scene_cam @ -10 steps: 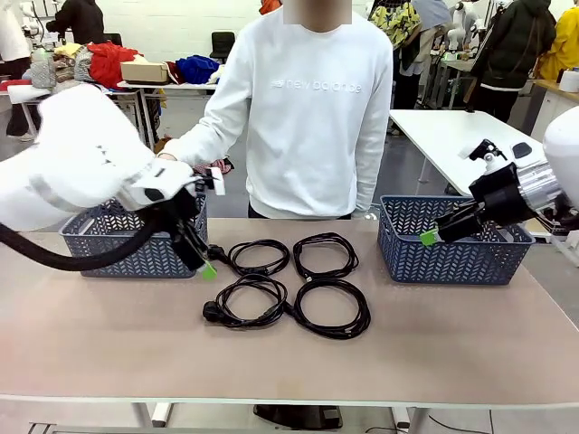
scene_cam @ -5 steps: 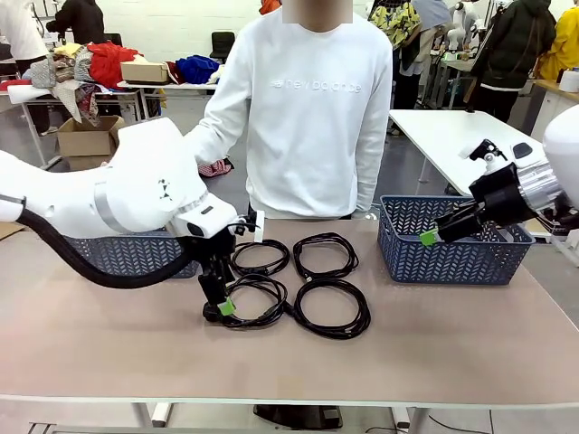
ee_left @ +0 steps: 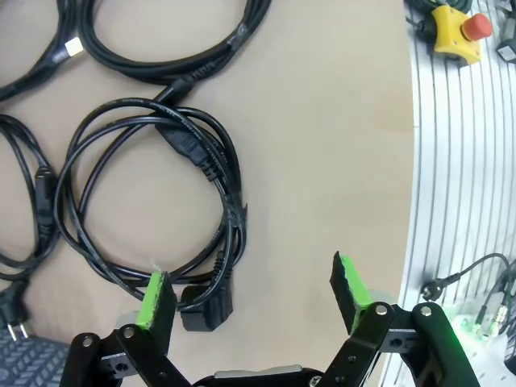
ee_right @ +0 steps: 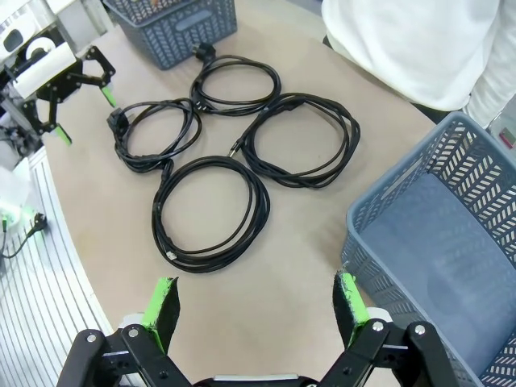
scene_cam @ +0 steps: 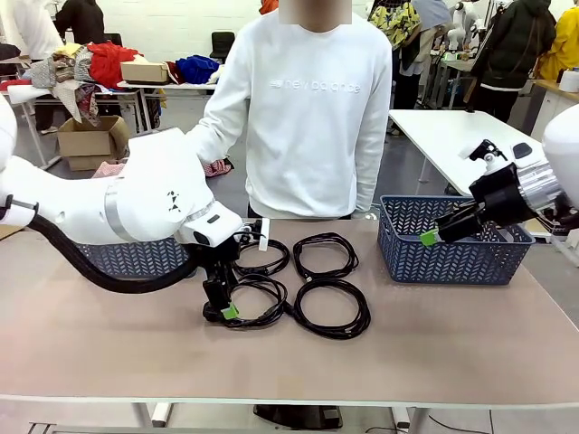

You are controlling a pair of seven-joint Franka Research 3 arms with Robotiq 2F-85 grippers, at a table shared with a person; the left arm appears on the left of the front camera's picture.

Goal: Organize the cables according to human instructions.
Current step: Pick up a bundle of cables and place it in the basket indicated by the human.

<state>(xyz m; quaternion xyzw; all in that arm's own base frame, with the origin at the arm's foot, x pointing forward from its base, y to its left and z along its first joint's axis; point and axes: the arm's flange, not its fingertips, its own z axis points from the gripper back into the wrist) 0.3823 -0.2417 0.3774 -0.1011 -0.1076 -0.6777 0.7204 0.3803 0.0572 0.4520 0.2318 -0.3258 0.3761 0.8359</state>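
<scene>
**Tan table, four cables, both grippers wide open**

Across the tan table point(scene_cam: 452, 353), a person in a white sweatshirt point(scene_cam: 308, 117) stands at the far edge, with a cluttered workroom behind. The front view gives the layout: four cables point(scene_cam: 291, 309) coiled in a two-by-two block, with a blue-grey basket at each end of the table.

In that view the left gripper point(scene_cam: 226, 306) points straight down, low over the coil that carries a chunky plug point(scene_cam: 212, 312). The left basket point(scene_cam: 136, 260) sits just behind its arm, partly hidden by it.

The gripper's own wrist view adds what the front view cannot. The jaws are spread wide and hold nothing. One green pad point(ee_left: 156, 292) overlaps the edge of the plug coil point(ee_left: 228, 211), with the plug just inside it. Whether the pad touches the cord cannot be told. Bare table lies under the other pad. Beyond that pad run a ribbed metal rail point(ee_left: 451, 161) and a yellow stop button point(ee_left: 459, 34). Parts of the other coils lie ahead of the fingertips.

The right gripper point(scene_cam: 428, 237) hangs over the near rim of the right basket point(scene_cam: 452, 262), well apart from the cables. Its wrist view shows the jaws fully apart and empty. The basket's open inside sits beside one finger, and all four coils lie ahead. The left gripper can also be seen farther off, beside the plug coil.
</scene>
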